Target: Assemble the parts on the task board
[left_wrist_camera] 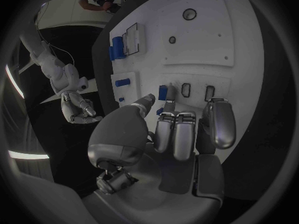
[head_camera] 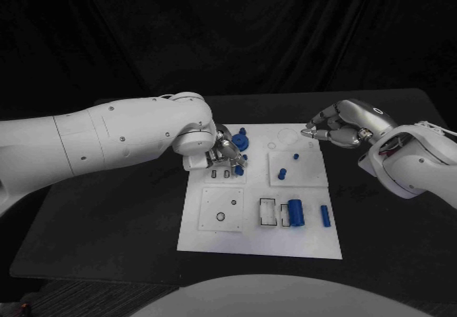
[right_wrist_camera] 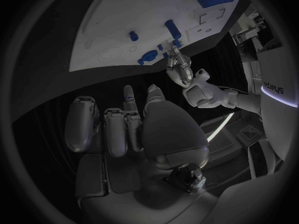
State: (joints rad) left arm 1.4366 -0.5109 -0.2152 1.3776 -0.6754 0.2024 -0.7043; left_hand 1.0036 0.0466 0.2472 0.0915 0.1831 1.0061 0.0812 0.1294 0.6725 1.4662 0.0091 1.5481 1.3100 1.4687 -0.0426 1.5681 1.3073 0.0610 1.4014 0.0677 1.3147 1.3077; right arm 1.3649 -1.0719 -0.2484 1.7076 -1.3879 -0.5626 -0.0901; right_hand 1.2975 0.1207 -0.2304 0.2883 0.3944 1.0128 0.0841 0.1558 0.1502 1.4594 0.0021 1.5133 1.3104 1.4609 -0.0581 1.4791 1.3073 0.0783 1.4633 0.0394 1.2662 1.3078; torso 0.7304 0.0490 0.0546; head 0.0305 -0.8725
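The white rectangular task board (head_camera: 305, 244) lies in the middle of the black table (head_camera: 114, 218), small blue parts scattered over it. The left hand (head_camera: 224, 153) reaches down over the board's far-left corner; in its wrist view the fingertips (left_wrist_camera: 167, 106) hover above a small blue peg (left_wrist_camera: 162, 92) beside two oval slots. The right hand (head_camera: 341, 125) hovers curled over the far-right corner, clenched on nothing. The head view adds a large blue cylinder (head_camera: 296, 211) and a slim blue pin (head_camera: 325, 216) nearer the robot. Black drapery surrounds the table.
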